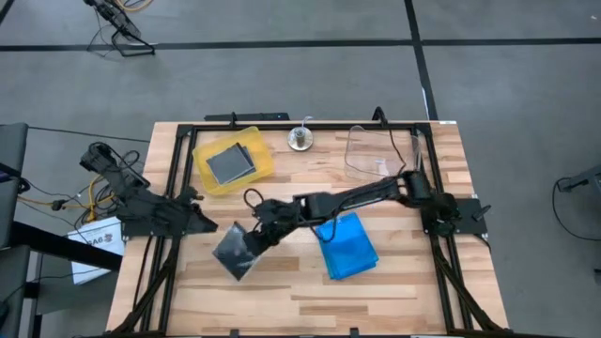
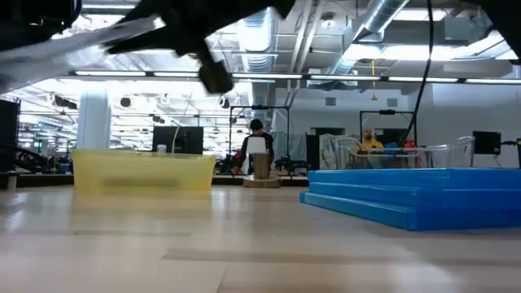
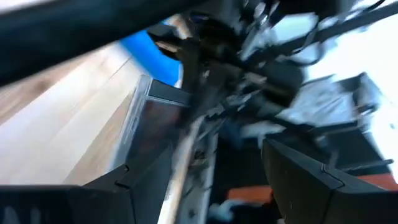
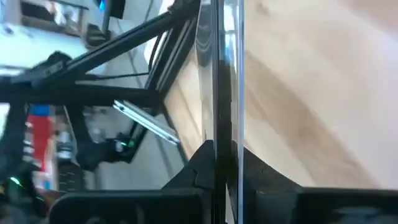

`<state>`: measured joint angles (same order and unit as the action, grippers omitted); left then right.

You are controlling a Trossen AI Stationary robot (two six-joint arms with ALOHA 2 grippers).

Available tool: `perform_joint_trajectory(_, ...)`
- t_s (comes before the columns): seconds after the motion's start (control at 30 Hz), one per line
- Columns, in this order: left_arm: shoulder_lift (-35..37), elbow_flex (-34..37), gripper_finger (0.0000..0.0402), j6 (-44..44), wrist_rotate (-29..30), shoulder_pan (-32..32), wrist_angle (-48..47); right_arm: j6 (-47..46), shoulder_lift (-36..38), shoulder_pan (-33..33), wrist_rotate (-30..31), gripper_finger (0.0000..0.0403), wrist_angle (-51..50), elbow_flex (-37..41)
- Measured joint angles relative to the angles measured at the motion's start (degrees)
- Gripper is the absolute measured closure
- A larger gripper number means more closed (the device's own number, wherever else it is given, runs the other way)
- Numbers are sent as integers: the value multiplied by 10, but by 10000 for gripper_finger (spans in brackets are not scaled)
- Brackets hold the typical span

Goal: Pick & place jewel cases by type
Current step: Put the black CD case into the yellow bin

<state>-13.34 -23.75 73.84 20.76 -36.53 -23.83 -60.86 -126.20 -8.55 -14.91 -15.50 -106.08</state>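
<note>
My right gripper (image 1: 254, 237) reaches across the table from the right and is shut on a smoky grey jewel case (image 1: 233, 253). The low view shows this case (image 2: 57, 49) high above the wood. Blue jewel cases (image 1: 347, 246) lie stacked flat on the table just right of it, also seen in the low view (image 2: 407, 195). More grey cases (image 1: 228, 162) lie inside the yellow tray (image 1: 208, 178). My left gripper (image 1: 202, 223) is moving at the table's left edge, open (image 3: 217, 180), close to the held case. My right gripper pinches the grey jewel case between its two fingers at the edge on its right, far side (image 1: 246, 242). The wrist view shows the case edge-on (image 4: 221, 93), running straight out from between the fingers (image 4: 202, 165). The case is lifted clear of the table and tilted.
A clear plastic bin (image 1: 376, 150) stands at the far right of the table. A small round metal object (image 1: 300, 140) sits at the far edge beside the tray. Bare wood lies along the near side (image 1: 300, 300). People show in the room beyond the table (image 2: 256, 142).
</note>
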Motion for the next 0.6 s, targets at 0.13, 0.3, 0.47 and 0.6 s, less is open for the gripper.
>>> perform_joint_trajectory(0.13, 32, -1, 159, -14, 45, 0, 28, 86, 52, 15, 35, 391, -106, 0)
perform_joint_trajectory(0.3, 40, -1, 159, -14, 82, 0, 38, 216, 108, 33, 104, 394, -207, 0)
perform_joint_trajectory(0.47, 39, -1, 159, 3, 105, 0, 41, 397, 153, 39, 180, 391, -228, 0)
perform_joint_trajectory(0.6, 39, -1, 159, 5, 130, 0, 40, 570, 180, 38, 230, 394, -224, 0)
